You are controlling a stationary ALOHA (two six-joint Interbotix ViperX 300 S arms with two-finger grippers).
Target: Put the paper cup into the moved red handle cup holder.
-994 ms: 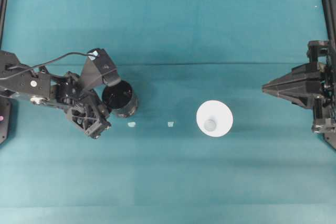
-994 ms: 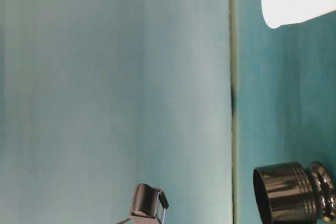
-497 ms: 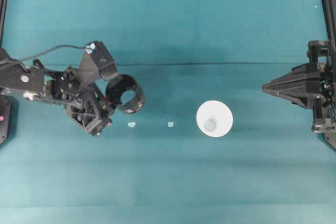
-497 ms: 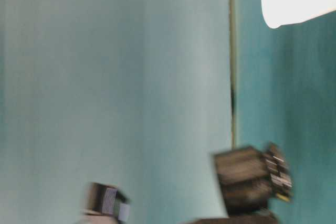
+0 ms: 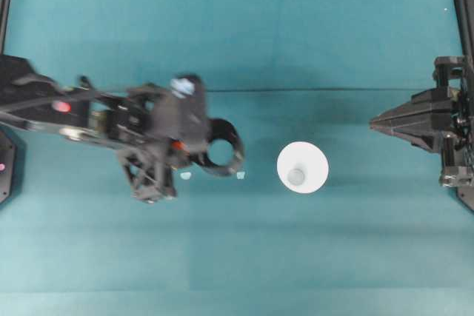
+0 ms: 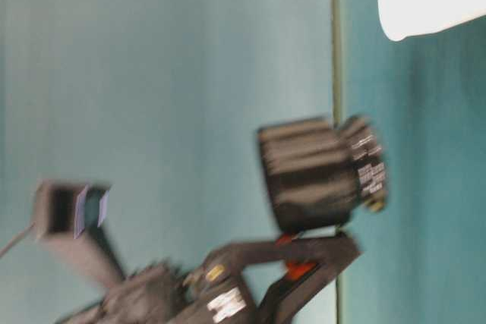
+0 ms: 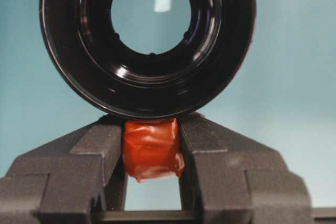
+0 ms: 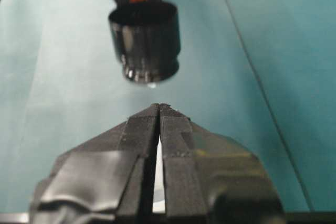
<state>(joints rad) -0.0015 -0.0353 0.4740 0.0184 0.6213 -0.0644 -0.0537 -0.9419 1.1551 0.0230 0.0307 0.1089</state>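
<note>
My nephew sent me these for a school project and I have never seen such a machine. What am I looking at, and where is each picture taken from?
These are two robot arms at a teal table. One picture looks straight down, one looks along the table and lies on its side, and two come from cameras on the arms' wrists. The left gripper pinches the orange-red handle stub of a glossy black round cup holder, which the side-on view shows lifted off the table. A plain white paper cup stands on the table. The right gripper is shut and holds nothing.

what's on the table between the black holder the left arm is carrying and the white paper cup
In the overhead view, two small pale scraps lie by the red handle cup holder; from there to the paper cup is bare teal cloth.
</note>
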